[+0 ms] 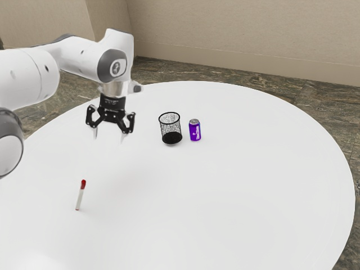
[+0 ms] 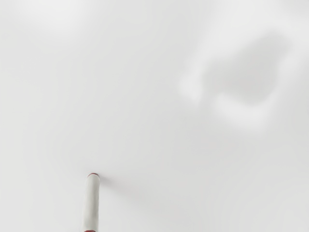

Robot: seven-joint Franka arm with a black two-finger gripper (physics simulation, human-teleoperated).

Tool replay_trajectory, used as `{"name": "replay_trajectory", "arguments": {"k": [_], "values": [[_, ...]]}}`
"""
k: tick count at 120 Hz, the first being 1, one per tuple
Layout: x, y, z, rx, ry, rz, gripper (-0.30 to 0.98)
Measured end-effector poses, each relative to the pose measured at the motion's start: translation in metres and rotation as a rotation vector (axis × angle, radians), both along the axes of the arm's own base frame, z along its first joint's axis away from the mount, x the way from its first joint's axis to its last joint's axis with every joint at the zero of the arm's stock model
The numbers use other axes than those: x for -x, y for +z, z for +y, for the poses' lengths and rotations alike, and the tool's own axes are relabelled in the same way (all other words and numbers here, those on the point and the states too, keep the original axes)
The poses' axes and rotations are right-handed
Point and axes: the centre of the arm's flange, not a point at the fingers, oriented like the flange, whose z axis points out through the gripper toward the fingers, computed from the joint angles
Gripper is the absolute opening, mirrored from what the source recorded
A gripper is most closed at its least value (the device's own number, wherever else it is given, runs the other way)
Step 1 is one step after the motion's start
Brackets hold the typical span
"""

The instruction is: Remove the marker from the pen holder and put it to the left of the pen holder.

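The pincer [image 1: 108, 138] is open, its two fingers spread wide. The white marker [image 1: 80, 197] is out of the pen holder [image 1: 171, 138], lower down than the pincer and not touching it. The exterior view shows the pen holder and a purple can [image 1: 194, 132] off to one side of the pincer, toward the exterior view's right. The wrist view shows a soft shadow [image 2: 116, 185] beside the marker.
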Motion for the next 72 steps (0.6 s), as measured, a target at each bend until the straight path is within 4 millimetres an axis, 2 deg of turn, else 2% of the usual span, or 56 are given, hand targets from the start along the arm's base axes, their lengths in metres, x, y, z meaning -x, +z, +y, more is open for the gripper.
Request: {"name": "replay_trajectory", "arguments": {"k": [6,16,24,29,32,35,41,48,72], "values": [[-0.014,0.022,-0.013,0.027,-0.033,-0.083,0.6],[-0.039,0.028,-0.026,0.133,-0.078,-0.208,0.62],[-0.059,0.042,-0.061,0.161,-0.165,-0.311,0.63],[-0.065,0.046,-0.089,0.141,-0.239,-0.346,0.64],[-0.067,0.048,-0.099,0.131,-0.27,-0.359,0.64],[-0.068,0.05,-0.095,0.128,-0.267,-0.368,0.64],[-0.07,0.055,-0.065,0.129,-0.224,-0.382,0.65],[-0.071,0.056,-0.044,0.139,-0.208,-0.391,0.65],[-0.071,0.068,-0.033,0.181,-0.259,-0.411,0.66]]}}
